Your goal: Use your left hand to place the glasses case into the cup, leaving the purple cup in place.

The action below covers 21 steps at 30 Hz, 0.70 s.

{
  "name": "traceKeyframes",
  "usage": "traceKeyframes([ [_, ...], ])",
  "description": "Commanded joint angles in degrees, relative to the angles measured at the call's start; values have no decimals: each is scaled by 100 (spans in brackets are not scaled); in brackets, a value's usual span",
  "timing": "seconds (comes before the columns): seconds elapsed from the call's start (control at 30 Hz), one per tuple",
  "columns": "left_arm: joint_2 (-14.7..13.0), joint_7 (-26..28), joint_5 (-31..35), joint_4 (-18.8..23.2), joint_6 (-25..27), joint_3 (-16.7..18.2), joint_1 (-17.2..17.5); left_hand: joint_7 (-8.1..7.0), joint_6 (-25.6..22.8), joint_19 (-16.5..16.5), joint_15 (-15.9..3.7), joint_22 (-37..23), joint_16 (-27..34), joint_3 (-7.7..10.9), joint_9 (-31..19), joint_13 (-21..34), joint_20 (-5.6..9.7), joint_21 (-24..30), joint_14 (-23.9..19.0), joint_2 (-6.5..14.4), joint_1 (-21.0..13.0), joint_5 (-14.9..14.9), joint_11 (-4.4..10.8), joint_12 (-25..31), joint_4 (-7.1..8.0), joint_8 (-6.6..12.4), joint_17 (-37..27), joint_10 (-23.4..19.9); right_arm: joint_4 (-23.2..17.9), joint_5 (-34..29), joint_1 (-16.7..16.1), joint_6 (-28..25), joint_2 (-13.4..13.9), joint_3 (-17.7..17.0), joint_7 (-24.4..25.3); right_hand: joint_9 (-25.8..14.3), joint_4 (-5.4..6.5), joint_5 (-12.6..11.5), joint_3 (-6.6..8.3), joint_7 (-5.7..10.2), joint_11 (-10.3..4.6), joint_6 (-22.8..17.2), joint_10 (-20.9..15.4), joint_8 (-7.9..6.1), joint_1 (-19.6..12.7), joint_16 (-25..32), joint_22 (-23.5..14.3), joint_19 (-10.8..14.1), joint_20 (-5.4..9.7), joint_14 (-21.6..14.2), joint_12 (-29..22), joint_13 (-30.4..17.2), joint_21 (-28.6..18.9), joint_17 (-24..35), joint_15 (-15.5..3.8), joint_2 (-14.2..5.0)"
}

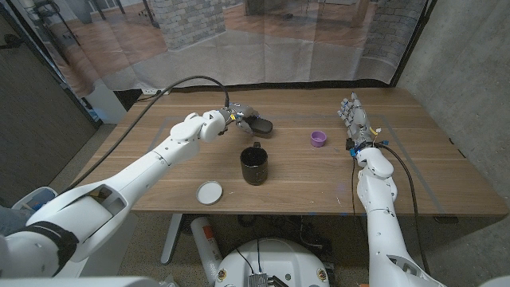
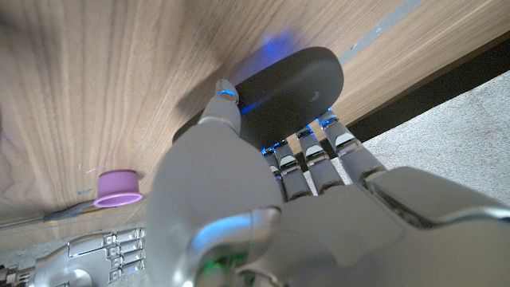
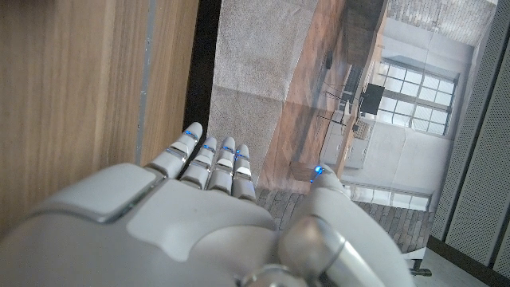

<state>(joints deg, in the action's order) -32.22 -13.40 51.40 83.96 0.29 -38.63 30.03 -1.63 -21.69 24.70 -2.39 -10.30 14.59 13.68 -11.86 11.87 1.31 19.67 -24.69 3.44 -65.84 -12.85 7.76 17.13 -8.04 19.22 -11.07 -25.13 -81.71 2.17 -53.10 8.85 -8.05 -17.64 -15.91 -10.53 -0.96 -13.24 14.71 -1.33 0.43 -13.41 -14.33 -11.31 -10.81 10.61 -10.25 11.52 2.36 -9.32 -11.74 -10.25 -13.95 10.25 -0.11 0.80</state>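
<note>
L hand (image 1: 239, 116) clamps dark case (image 1: 260, 125) just above table (image 1: 430, 167), behind black cup (image 1: 254, 166). Purple cup (image 1: 319, 139) to its right. R hand (image 1: 352, 112) empty, fingers apart.

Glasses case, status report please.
Left hand grips glasses case, beyond the black cup. Right hand open, idle. Purple cup in place. Path unobstructed.

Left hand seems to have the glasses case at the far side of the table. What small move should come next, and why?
Probably lift and carry the glasses case toward the robot, over the black cup. The left hand already grips the case, fingers wrapped on it, and the cup stands nearer the robot, open. The purple cup sits off to the right, clear of that path.
</note>
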Motion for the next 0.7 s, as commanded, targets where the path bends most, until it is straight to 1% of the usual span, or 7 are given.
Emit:
traceKeyframes([
  [0.03,-201,130,-240,447,84,390,393,1,2,-28,-472,-27,-34,20,-21,27,6,-37,-4,50,-11,34,-5,-28,37,-14,-30,-17,-110,-14,-58,-22,-2,53,35,-21,-49,-3,12,-9,8,-42,-52,13,-3,17,-27,53,70,-38,-14,-12,8,27,-20,-43],
  [0.3,-325,113,-294,658,138,568,564,7,-2,-39,-456,-27,-52,22,-20,30,6,-51,4,70,-8,55,1,-41,51,-28,-33,-36,-113,-12,-61,-26,4,64,58,-21,-53,-3,12,-8,6,-49,-58,11,-4,22,-28,64,71,-55,-16,-12,12,27,-13,-47],
  [0.7,-440,106,-326,893,185,759,733,0,-23,-73,-470,-28,-87,21,-20,34,11,-81,20,86,-7,87,-4,-71,65,-48,-35,-51,8,21,-1,52,-1,54,65,-21,-60,-1,9,-11,4,-58,-72,9,-5,32,-28,101,84,-88,-20,-12,12,26,-19,-52],
])
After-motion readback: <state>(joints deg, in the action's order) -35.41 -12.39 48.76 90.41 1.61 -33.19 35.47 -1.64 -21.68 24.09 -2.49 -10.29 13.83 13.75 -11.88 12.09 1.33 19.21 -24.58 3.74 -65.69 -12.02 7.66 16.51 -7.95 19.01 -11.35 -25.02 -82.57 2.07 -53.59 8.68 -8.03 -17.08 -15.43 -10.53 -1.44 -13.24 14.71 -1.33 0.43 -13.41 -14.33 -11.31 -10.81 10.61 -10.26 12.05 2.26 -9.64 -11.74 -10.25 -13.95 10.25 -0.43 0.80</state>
